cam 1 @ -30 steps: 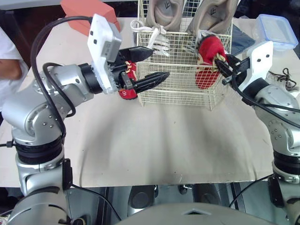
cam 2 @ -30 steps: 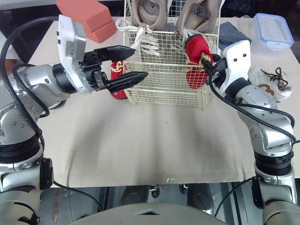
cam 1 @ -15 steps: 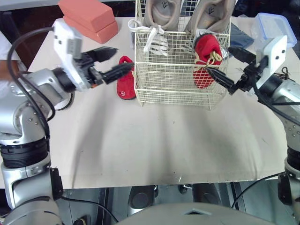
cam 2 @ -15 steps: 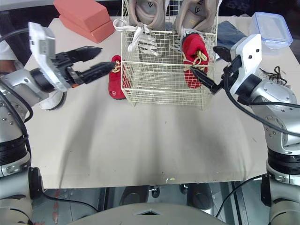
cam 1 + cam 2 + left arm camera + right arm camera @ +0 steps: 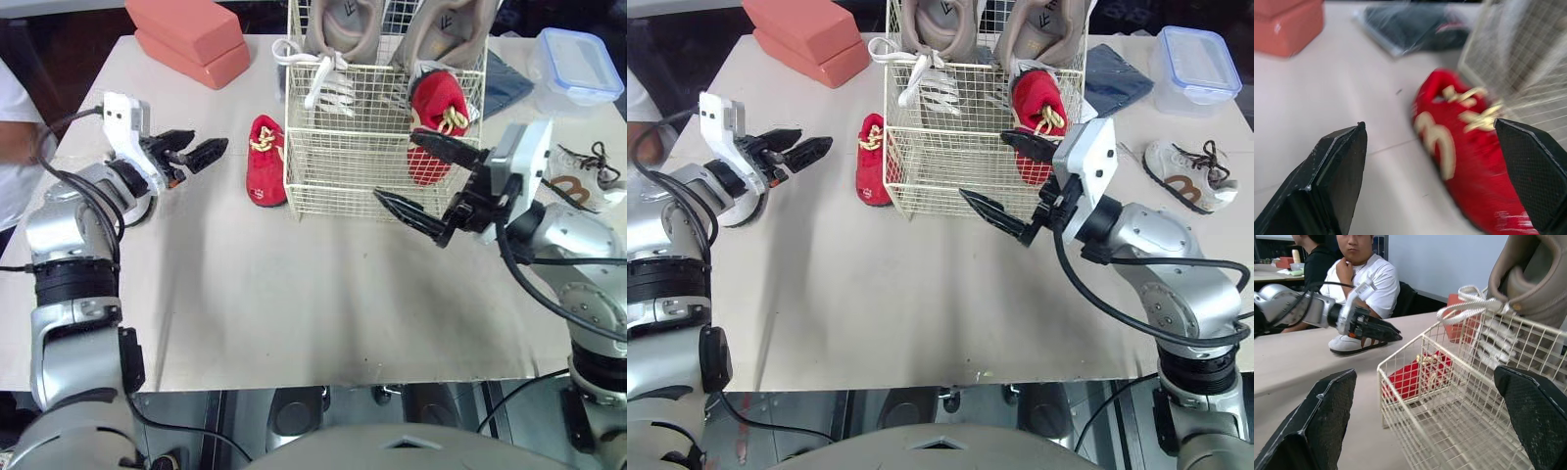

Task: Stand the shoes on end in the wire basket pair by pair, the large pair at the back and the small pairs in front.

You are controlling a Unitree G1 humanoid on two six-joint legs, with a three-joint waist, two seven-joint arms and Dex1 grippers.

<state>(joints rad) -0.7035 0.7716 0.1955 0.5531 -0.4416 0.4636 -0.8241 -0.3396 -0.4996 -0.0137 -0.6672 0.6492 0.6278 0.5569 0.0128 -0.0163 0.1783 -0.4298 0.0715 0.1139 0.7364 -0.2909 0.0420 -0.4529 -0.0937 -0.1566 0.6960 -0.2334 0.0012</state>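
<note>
Shoe [image 5: 265, 162], red, lies flat just left of the basket [image 5: 343, 186], likely light and soft, so pinch its firmer heel with your left claw [image 5: 208, 140], open and empty; right claw [image 5: 394, 166] gapes wide too.

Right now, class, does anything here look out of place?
Yes. One red shoe lies flat on the table beside the basket, while its mate stands inside. A white shoe also lies loose on the table.
</note>
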